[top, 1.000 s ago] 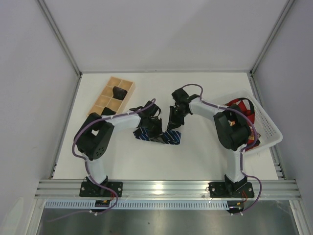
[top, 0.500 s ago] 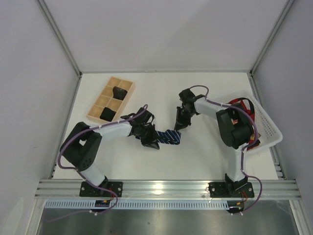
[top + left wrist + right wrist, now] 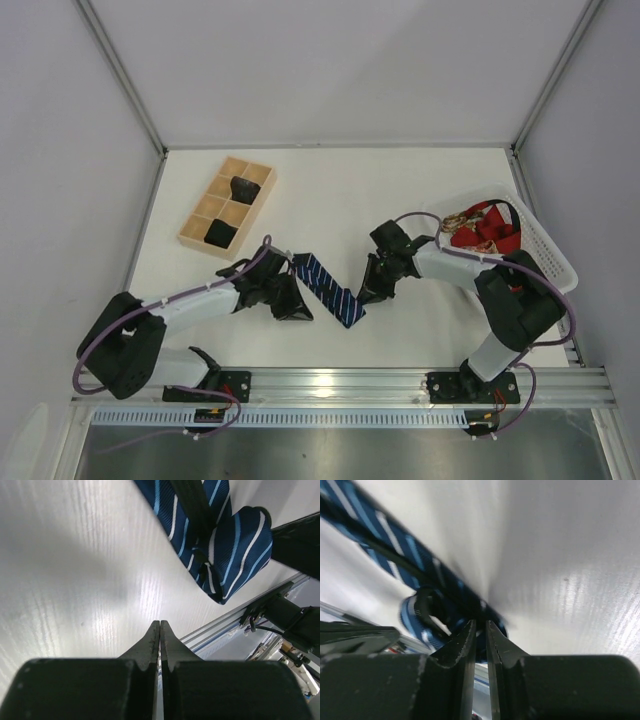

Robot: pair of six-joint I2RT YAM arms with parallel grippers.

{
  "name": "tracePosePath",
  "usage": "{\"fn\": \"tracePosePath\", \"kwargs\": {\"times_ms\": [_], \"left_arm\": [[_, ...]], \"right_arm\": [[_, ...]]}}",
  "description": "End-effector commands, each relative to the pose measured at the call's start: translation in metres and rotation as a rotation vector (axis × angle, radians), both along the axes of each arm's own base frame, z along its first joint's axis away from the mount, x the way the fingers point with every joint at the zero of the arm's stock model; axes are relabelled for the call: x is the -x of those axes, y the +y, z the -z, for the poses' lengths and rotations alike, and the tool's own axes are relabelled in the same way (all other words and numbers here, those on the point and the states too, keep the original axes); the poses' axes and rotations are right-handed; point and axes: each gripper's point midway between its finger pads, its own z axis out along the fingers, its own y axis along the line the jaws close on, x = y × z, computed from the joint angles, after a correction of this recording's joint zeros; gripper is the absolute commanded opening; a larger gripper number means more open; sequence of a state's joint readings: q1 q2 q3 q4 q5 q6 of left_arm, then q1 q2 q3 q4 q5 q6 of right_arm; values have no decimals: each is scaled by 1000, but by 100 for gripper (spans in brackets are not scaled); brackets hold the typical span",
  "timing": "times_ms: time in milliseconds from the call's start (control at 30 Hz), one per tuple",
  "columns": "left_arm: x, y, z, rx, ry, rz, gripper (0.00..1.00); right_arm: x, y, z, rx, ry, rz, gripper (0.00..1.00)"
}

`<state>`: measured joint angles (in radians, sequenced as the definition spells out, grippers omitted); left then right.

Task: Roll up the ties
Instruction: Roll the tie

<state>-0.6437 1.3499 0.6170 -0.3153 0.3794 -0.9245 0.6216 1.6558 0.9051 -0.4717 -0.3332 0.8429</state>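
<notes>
Lying flat on the white table (image 3: 400, 190), the navy tie (image 3: 325, 290) with pale stripes sits to the right of the wooden tray (image 3: 221, 186) and nearer the robot than it. Its long axis runs on a diagonal. The upper end points back toward the tray's near corner, and the lower end points away from the tray toward the aluminium rail (image 3: 340, 382). The left wrist view shows that lower end folded over on itself into a loose loop (image 3: 240, 545).

The left gripper (image 3: 297, 310) lies low on the table on the tray side of the tie, just beside its middle. Its fingers (image 3: 152, 640) are pressed together with nothing between them, and the tie lies apart from the tips.

The right gripper (image 3: 368, 292) is on the tie's far side from the tray, close to the looped end. Its fingers (image 3: 462, 640) leave only a thin slit. The blurred tie (image 3: 425, 610) lies right at the tips, and I cannot tell whether any cloth is caught there.

Two small dark rolled bundles (image 3: 243, 188) (image 3: 220, 233) sit in separate tray compartments. Bare tabletop stretches beyond the tray toward the back wall and across to the white basket (image 3: 545, 255), which holds red straps (image 3: 490, 225). The tie's lower end is near the rail edge.
</notes>
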Motion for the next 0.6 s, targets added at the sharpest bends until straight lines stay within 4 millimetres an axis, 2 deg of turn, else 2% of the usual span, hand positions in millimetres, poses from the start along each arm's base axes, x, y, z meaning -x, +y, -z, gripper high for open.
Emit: {"fn": "tracePosePath", "kwargs": {"times_ms": [0,33,67,100,367,567], "left_arm": [[-7,-5,-11,83,-40,-86,2],[-12,-10,-14,124,-49,-118,1],[-8,-9,-8,136,-34,-136,1],[-15,-16,-13,186,-44,-159,0],[-46,-43,-15,247,-51,-195,1],[-50,-54,-10,245,-37,-194,1]], "right_arm": [[-24,12,-31,-101,-83,73,19],[-27,9,-31,-95,-97,68,19],[-32,2,-30,-75,-113,57,19],[-33,0,-25,-64,-106,41,19],[-43,-8,-4,-23,-97,-24,18],[-46,-8,7,-24,-76,-17,18]]}}
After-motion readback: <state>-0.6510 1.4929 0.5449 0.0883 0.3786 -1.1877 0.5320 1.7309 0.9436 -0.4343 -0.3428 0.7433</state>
